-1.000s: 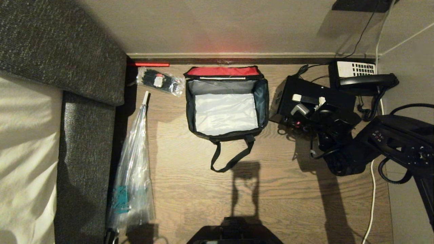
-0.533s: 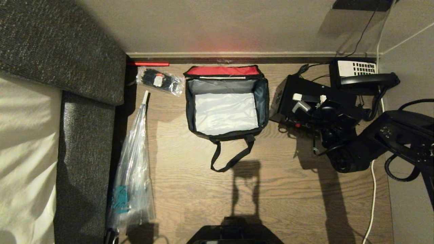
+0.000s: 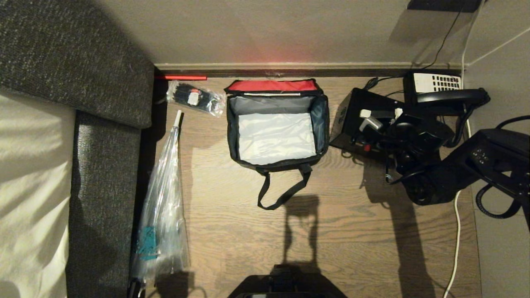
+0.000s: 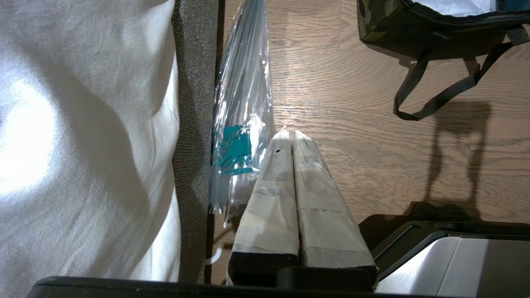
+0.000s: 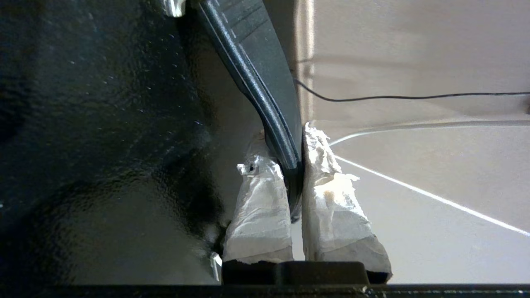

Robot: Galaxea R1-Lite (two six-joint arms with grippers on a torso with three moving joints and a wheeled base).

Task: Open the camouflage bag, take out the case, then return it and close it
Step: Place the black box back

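The right end effector (image 5: 293, 174) is clamped on the handle (image 5: 265, 91) of the case (image 3: 364, 124), which stands tilted, long axis running roughly along the wall. To its left the bag (image 3: 276, 124) gapes open, lid against the wall. The left end effector (image 4: 292, 138), pressed closed, holds nothing.

No readable text, labels or numbers; telephone (image 3: 434, 85) keypad markings too small.

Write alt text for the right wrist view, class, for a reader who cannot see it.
The right gripper, its fingers wrapped in white tape, is shut on the case's handle, a curved black bar. The case, black and speckled, fills one side of the view; beyond the handle are a pale wall and a thin black cable.
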